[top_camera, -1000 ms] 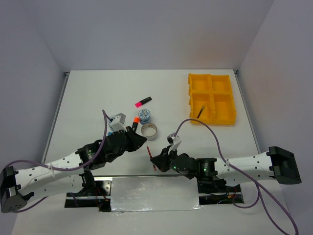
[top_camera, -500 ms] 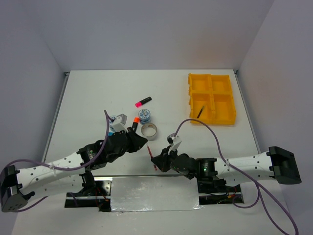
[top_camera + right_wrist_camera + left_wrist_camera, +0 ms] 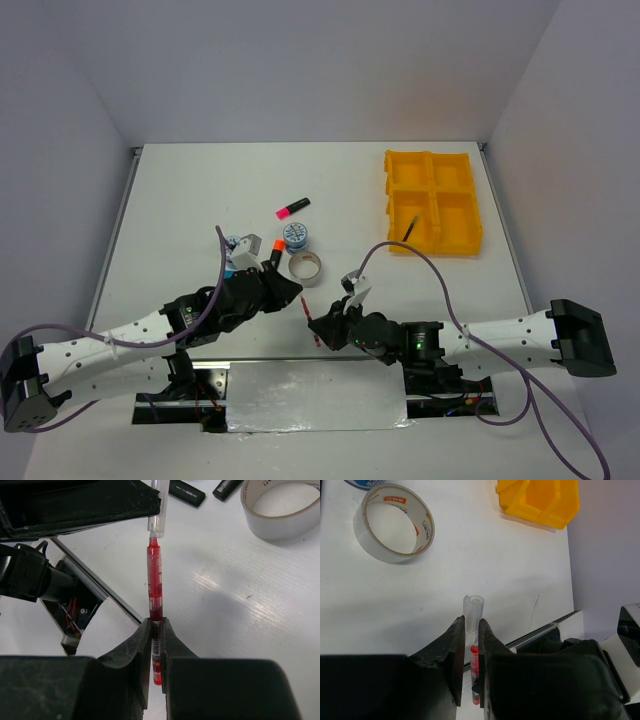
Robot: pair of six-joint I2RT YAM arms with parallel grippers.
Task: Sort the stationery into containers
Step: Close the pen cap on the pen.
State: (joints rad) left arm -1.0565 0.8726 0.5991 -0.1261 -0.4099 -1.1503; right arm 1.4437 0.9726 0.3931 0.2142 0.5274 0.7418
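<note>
A thin red pen (image 3: 311,320) is held between both grippers near the table's front edge. My left gripper (image 3: 292,296) is shut on its clear cap (image 3: 472,607). My right gripper (image 3: 320,327) is shut on the red barrel (image 3: 155,580). The pen's tip sits at the mouth of the cap (image 3: 157,515). The silver tape ring (image 3: 305,267) lies just behind them. A blue-white tape roll (image 3: 296,236), an orange-capped highlighter (image 3: 275,250) and a pink-capped highlighter (image 3: 293,208) lie farther back. The yellow tray (image 3: 470,240) stands at the back right with a thin pen (image 3: 410,228) in a near compartment.
A second blue-white roll (image 3: 234,243) lies beside the left wrist. The table's front edge with its metal rail (image 3: 95,580) runs right under the pen. The tape ring (image 3: 394,522) and the tray (image 3: 540,500) show ahead in the left wrist view.
The left arm has shifted very slightly to the right. Both grippers keep their hold on the pen and cap.
</note>
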